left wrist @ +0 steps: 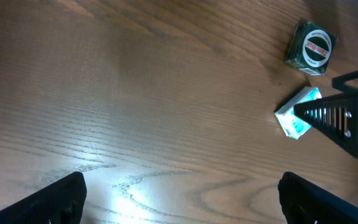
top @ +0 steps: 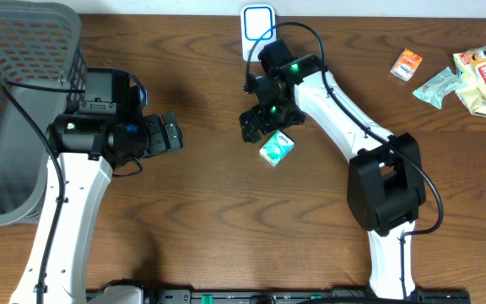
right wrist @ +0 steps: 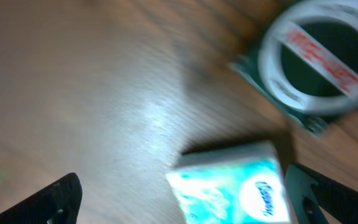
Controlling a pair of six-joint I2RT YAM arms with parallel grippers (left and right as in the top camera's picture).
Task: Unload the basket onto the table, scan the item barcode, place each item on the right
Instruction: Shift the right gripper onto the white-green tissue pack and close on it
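Note:
A small teal-and-white tissue pack (top: 276, 149) lies flat on the wooden table. My right gripper (top: 264, 131) hovers just over it, open. In the right wrist view the pack (right wrist: 235, 183) sits between the spread fingers, close to the right finger (right wrist: 319, 196), and the right gripper (right wrist: 188, 202) holds nothing. A dark green box with a white round label (right wrist: 319, 62) lies just beyond the pack. My left gripper (top: 171, 135) is open over bare wood to the left. In the left wrist view, the left gripper (left wrist: 182, 205) is empty, with the pack (left wrist: 297, 112) and the green box (left wrist: 311, 46) ahead.
A grey mesh basket (top: 15, 101) fills the left edge of the table. A white device with a blue outline (top: 258, 24) stands at the back centre. Snack packets (top: 483, 80) and a small orange pack (top: 407, 64) lie at the back right.

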